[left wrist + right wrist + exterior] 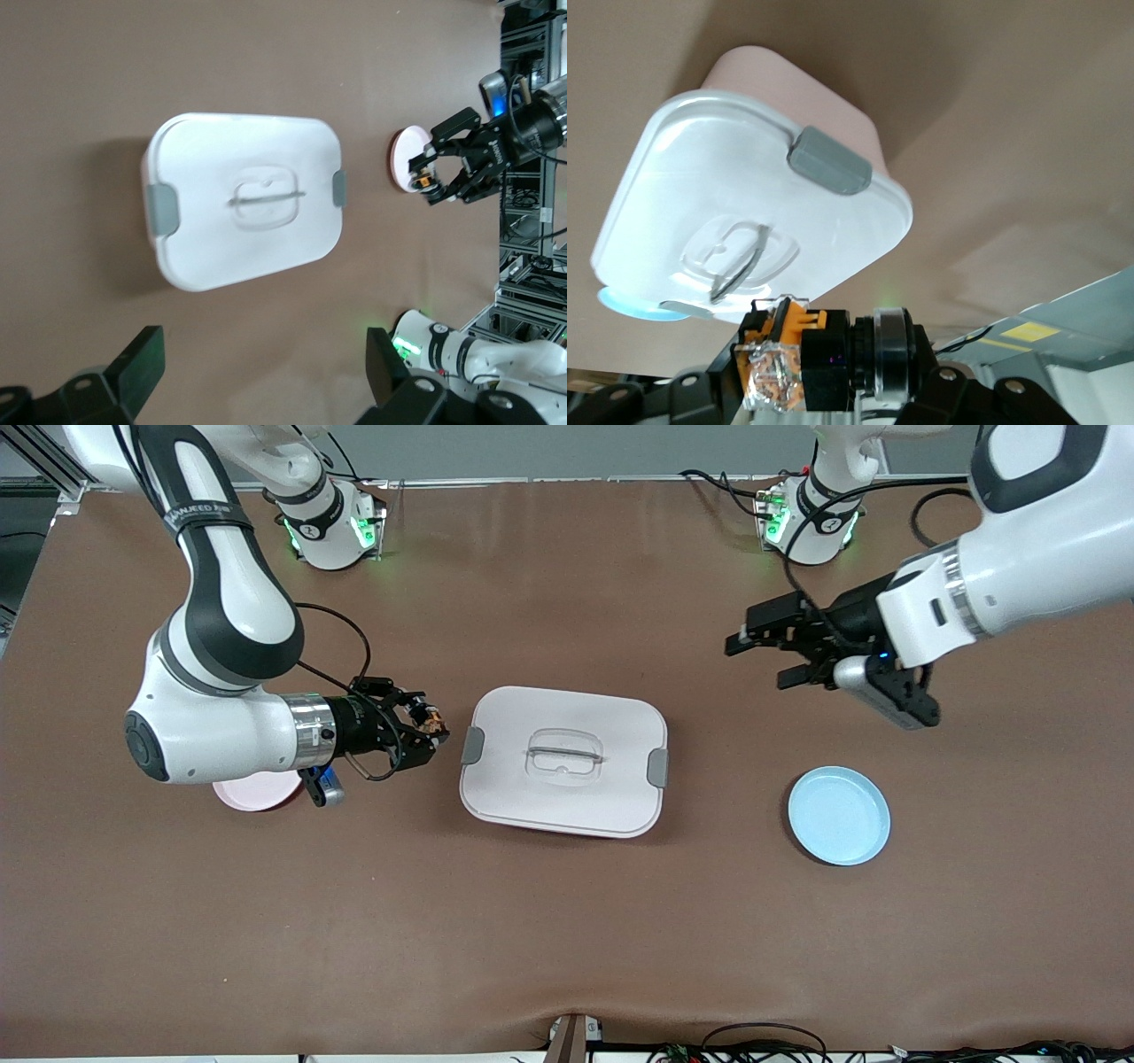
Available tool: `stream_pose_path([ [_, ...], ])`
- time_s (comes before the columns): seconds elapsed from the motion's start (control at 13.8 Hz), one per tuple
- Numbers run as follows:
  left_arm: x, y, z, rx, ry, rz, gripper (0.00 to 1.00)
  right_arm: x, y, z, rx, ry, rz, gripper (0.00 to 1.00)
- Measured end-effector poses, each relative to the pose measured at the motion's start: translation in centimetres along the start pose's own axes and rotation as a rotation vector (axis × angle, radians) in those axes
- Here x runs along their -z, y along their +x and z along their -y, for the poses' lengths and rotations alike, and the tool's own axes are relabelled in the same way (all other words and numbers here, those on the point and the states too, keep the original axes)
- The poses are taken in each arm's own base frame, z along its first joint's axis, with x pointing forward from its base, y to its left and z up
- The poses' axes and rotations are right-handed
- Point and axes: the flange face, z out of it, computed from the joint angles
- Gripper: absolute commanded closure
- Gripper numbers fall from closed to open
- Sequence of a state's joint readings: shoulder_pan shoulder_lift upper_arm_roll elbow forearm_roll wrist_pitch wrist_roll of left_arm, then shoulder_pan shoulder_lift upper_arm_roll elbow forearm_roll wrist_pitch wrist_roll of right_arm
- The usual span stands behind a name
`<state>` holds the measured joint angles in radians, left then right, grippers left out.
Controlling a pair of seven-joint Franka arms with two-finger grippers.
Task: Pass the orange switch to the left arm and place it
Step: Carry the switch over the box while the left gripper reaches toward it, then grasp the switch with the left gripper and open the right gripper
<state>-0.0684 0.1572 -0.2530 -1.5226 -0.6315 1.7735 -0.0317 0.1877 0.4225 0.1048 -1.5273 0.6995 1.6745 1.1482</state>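
Note:
My right gripper [431,728] is shut on the orange switch [431,718], a small black block with an orange end, and holds it up beside the box's clasp at the right arm's end. The switch sits at the bottom middle of the right wrist view [806,359] and shows small in the left wrist view [423,177]. The box [564,759] is white with grey side clasps and sits mid-table; it also shows in the wrist views [244,199] [744,221]. My left gripper [769,651] is open and empty, up over bare table toward the left arm's end, its fingers [142,363] wide apart.
A pink plate [257,790] lies under the right arm's wrist. A blue plate [839,815] lies toward the left arm's end, nearer the front camera than the left gripper. Brown table [567,939] stretches in front of the box.

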Motion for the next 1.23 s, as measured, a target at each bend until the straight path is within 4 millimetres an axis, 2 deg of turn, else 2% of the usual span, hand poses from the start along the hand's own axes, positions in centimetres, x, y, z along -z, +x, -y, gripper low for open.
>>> stream_pose_path([
  [0.14, -2.6, 1.1, -0.9, 0.035, -0.041, -0.022, 0.0, -0.7, -1.6, 0.9, -0.062, 0.035, 0.028, 1.0],
  [0.43, -7.7, 2.2, -2.7, 0.108, -0.08, -0.041, 0.0, -2.5, -6.1, 3.7, -0.178, 0.125, 0.079, 1.0],
  [0.72, -10.8, 2.5, -4.8, 0.198, -0.097, -0.081, 0.0, -3.9, -9.5, 6.1, -0.266, 0.203, 0.087, 1.0],
  [1.01, -13.3, 3.4, -4.8, 0.239, -0.13, -0.124, 0.0, -4.4, -12.4, 8.2, -0.34, 0.286, 0.107, 1.0],
  [1.23, -14.6, 3.3, -5.5, 0.24, -0.135, -0.131, 0.0, -4.8, -14.5, 9.1, -0.368, 0.33, 0.123, 1.0],
])
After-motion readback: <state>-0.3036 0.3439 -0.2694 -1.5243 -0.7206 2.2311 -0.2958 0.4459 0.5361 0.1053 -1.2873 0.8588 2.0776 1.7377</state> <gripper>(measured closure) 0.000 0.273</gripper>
